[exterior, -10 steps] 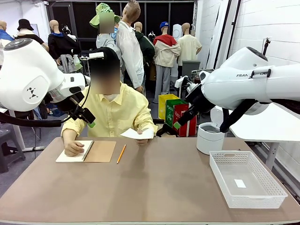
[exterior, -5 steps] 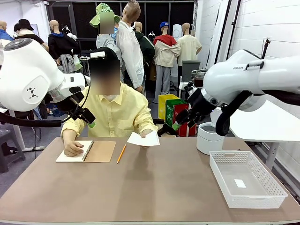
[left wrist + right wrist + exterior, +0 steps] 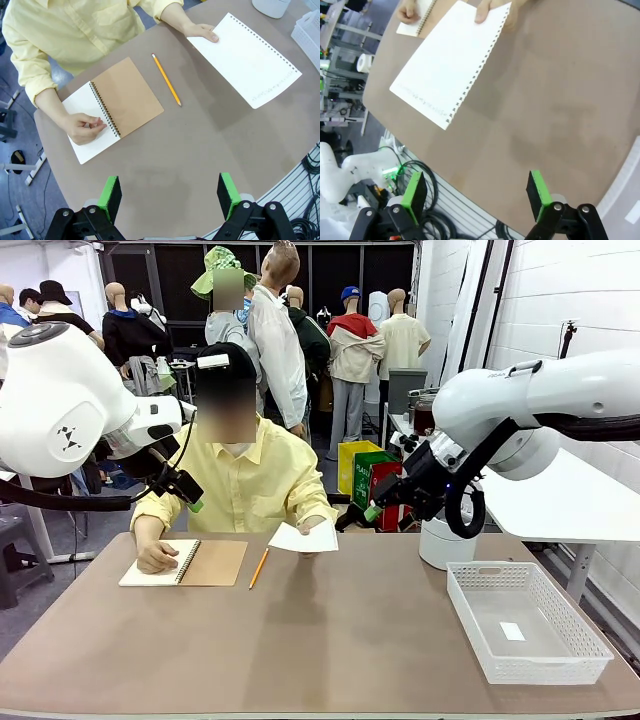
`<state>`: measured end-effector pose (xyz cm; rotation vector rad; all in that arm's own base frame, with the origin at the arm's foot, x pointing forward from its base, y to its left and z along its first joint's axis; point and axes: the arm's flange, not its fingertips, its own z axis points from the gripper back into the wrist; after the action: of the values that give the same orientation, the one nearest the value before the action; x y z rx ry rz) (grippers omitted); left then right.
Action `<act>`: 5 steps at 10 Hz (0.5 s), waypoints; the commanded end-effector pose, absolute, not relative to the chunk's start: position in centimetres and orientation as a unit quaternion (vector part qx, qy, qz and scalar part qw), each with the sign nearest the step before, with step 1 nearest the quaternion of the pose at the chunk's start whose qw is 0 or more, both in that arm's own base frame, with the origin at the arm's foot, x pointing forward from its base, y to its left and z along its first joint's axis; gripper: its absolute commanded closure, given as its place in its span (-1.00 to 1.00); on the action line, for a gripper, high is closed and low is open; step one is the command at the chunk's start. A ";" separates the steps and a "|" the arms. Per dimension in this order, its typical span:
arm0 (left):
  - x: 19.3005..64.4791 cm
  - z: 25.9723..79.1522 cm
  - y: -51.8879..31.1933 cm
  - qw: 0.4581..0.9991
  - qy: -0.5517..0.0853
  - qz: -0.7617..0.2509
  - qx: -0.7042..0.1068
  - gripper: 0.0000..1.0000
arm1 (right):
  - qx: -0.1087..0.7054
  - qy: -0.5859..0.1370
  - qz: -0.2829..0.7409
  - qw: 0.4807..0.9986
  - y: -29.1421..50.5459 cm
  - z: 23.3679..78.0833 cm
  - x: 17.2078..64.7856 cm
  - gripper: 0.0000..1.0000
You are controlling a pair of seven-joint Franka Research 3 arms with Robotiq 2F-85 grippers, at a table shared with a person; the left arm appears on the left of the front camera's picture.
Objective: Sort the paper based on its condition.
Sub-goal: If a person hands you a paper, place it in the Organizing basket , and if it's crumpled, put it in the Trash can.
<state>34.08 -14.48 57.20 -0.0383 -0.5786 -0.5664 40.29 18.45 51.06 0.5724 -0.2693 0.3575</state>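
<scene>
Right gripper [image 3: 475,192] has swung toward the offered paper [image 3: 450,65], fingers wide; left gripper [image 3: 170,192] likewise. Likely light, floppy: pinch its free edge.

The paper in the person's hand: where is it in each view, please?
Front view: paper in the middle, held by the person's hand.
Left wrist view: paper at upper right.
Right wrist view: paper at upper left.
Shared landmark: the spiral notebook, which lies near it in all three.
</scene>
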 end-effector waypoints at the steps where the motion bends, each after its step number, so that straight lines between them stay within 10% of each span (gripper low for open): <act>1: 34.2 57.1 -14.4 0.916 -0.287 -0.279 -0.018 -1.00 | 0.278 -0.140 0.183 0.933 18.5 51.7 40.0 -1.00; 5: 34.2 57.1 -14.4 0.916 -0.287 -0.279 -0.018 -1.00 | 0.308 -0.117 0.122 0.936 18.6 51.1 41.8 -1.00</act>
<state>34.08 -14.48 57.21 -0.0383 -0.5789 -0.5664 40.34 18.48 51.37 0.5757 -0.2744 0.3316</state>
